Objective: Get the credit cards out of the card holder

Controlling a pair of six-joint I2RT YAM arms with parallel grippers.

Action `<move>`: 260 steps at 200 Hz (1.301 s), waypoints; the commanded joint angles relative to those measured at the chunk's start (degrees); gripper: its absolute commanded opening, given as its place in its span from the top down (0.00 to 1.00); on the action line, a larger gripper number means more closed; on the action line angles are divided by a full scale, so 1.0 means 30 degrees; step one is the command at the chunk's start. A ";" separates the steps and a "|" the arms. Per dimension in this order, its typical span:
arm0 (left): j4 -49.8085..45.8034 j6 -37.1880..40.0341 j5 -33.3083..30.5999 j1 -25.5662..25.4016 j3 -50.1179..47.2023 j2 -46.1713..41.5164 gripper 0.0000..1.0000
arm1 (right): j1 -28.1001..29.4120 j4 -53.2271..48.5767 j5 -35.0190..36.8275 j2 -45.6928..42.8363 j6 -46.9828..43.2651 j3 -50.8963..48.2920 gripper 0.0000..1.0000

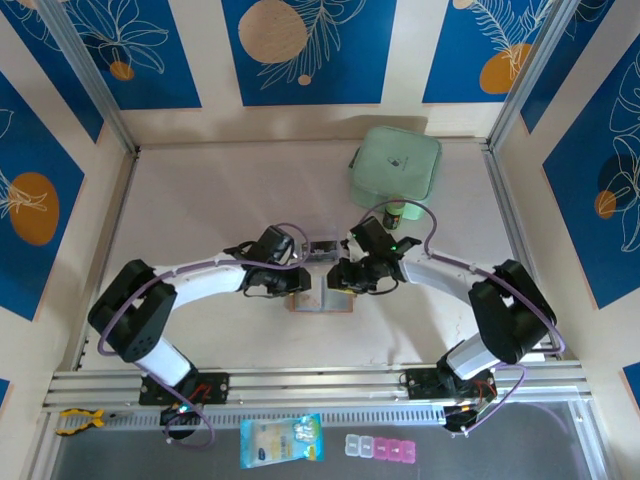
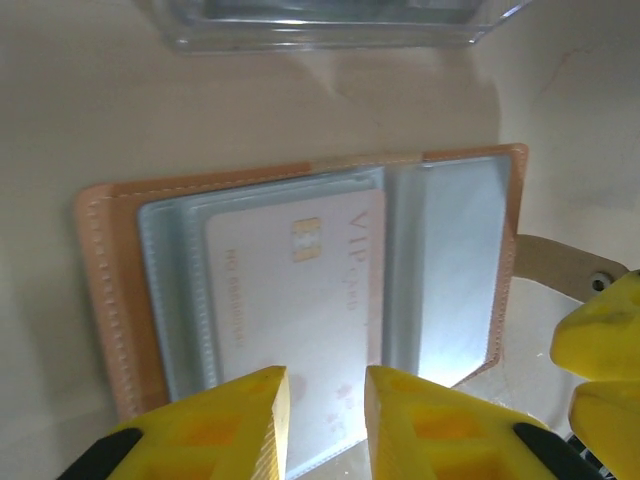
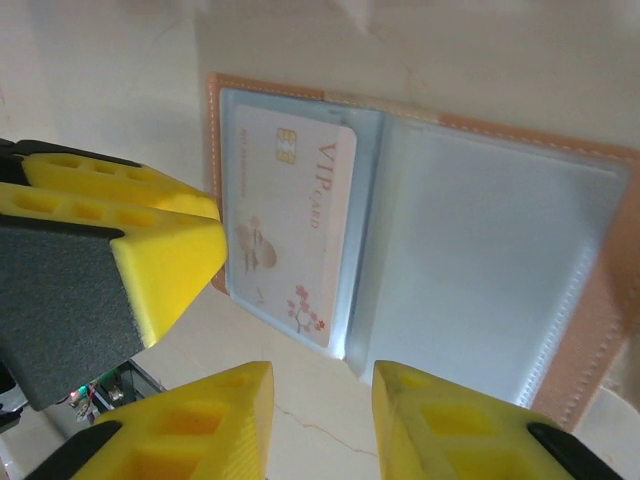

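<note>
The salmon-tan card holder lies open and flat on the table between my two grippers, its grey clear pockets facing up. One credit card, pale white-pink with a gold chip and "VIP" print, sits in the left pocket. The right pocket looks empty. Any blue-and-white or dark grey card is out of view. My left gripper hangs open over the card's near edge, touching nothing. My right gripper is open just off the holder's near edge. The left gripper's finger sits beside the card.
A clear plastic rectangle lies just beyond the holder. The snap tab sticks out on the right. A mint-green zip pouch and a small green bottle stand at the back right. Packets lie below the rail.
</note>
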 commanded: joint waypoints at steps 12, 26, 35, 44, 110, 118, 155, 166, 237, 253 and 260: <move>0.0502 0.0425 0.0659 0.0778 -0.0861 -0.0772 0.76 | 0.0507 -0.0191 -0.0137 0.1054 0.0189 0.1196 0.68; 0.0533 0.0480 0.0820 0.1043 -0.1069 -0.0815 0.77 | 0.0701 -0.0265 -0.0115 0.1467 0.0182 0.1506 0.68; 0.0548 0.0483 0.0887 0.1152 -0.1230 -0.0819 0.78 | 0.0819 -0.0323 -0.0112 0.1688 0.0185 0.1717 0.68; 0.0635 0.0470 0.0990 0.1279 -0.1380 -0.0810 0.79 | 0.0907 -0.0382 -0.0058 0.1919 0.0185 0.1915 0.68; 0.1463 0.0389 0.1827 0.1538 -0.2043 -0.0284 0.79 | 0.1364 -0.0712 0.0125 0.3480 0.0101 0.3138 0.68; 0.1499 0.0385 0.1864 0.1552 -0.2100 -0.0262 0.80 | 0.1416 -0.0720 0.0168 0.3619 0.0097 0.3241 0.68; 0.1306 0.0643 0.1954 0.1728 -0.2126 -0.0124 0.80 | 0.1509 -0.0823 0.0214 0.4138 0.0068 0.3582 0.69; 0.1243 0.0718 0.2017 0.1806 -0.2133 -0.0072 0.80 | 0.1537 -0.0845 0.0214 0.4250 0.0039 0.3650 0.69; 0.0915 0.1112 0.2155 0.2080 -0.2221 0.0145 0.80 | 0.1628 -0.0676 0.0216 0.4833 0.0134 0.3667 0.69; 0.0885 0.1143 0.2159 0.2098 -0.2221 0.0148 0.81 | 0.1617 -0.0621 0.0228 0.4918 0.0127 0.3660 0.69; 0.0885 0.1141 0.2194 0.2095 -0.2221 0.0154 0.83 | 0.1632 -0.0603 0.0216 0.4976 0.0127 0.3663 0.69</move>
